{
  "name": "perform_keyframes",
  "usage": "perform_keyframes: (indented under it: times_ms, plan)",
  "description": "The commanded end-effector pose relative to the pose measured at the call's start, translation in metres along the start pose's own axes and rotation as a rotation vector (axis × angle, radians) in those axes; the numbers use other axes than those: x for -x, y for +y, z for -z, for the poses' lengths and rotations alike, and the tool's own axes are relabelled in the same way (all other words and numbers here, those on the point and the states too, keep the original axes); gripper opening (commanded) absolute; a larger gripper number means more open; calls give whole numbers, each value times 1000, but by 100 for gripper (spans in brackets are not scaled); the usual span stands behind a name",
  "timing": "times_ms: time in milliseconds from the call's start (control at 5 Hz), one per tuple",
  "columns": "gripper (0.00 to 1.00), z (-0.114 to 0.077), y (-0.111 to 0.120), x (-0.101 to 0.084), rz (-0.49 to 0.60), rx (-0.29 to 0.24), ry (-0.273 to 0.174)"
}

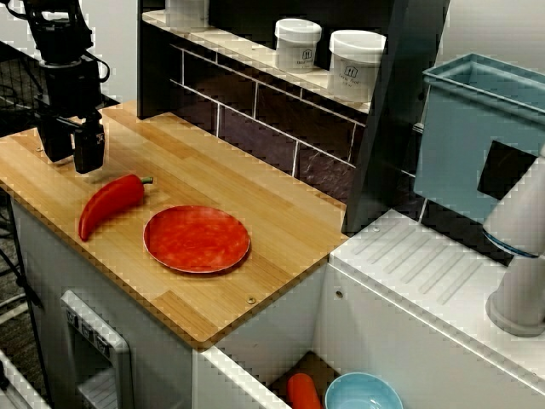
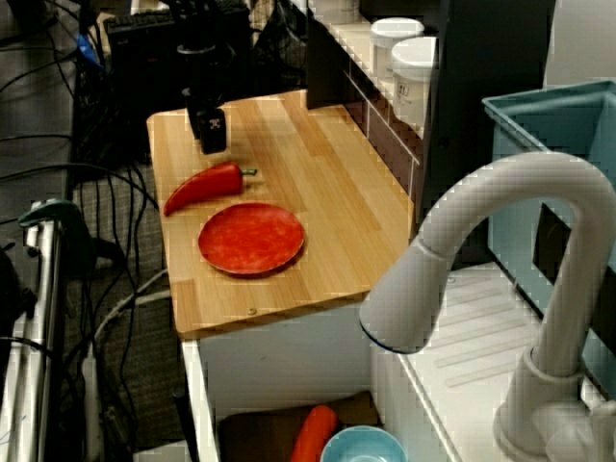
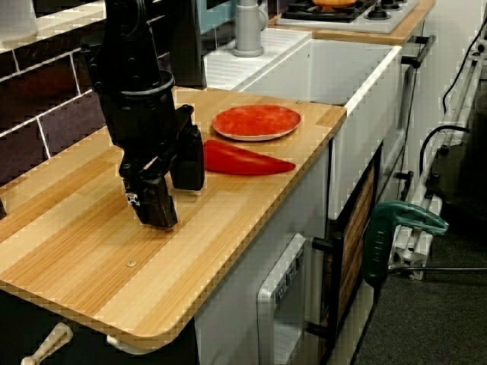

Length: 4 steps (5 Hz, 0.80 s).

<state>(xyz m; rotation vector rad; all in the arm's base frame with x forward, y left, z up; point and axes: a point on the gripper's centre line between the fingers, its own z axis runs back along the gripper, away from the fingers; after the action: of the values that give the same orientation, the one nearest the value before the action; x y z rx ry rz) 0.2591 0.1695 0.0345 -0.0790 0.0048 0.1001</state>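
Where the sink (image 1: 272, 328) opens at the bottom edge of the view from above, a blue bowl (image 1: 364, 394) sits beside an orange vegetable (image 1: 302, 392). Two lidded white jars (image 1: 297, 43) stand on the shelf at upper centre, and a teal bin (image 1: 477, 136) fills the upper right. On the wooden counter (image 1: 255, 192) a red plate (image 1: 196, 239) lies at centre, just right of the red pepper (image 1: 109, 203). The gripper (image 1: 72, 162) hangs low at upper left, fingers spread and gripping nothing, near the pepper's stem end. In the view from the side one finger (image 3: 187, 160) covers that end. The pepper lies flat at centre left, its long axis running lower left to upper right, with the green stem toward the tiled wall and the tapered tip toward the counter's front edge.
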Motion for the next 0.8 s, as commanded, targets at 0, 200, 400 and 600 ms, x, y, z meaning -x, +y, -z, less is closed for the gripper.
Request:
perform_keyframes:
  times_ms: [0,200,400,600]
  plan:
    - [100,0,0,0,0,0,0]
    - [100,-9,-2,4,51,6,-1]
    - [100,-22,-1,5,68,10,-7]
    - [100,-37,2,6,72,22,-21]
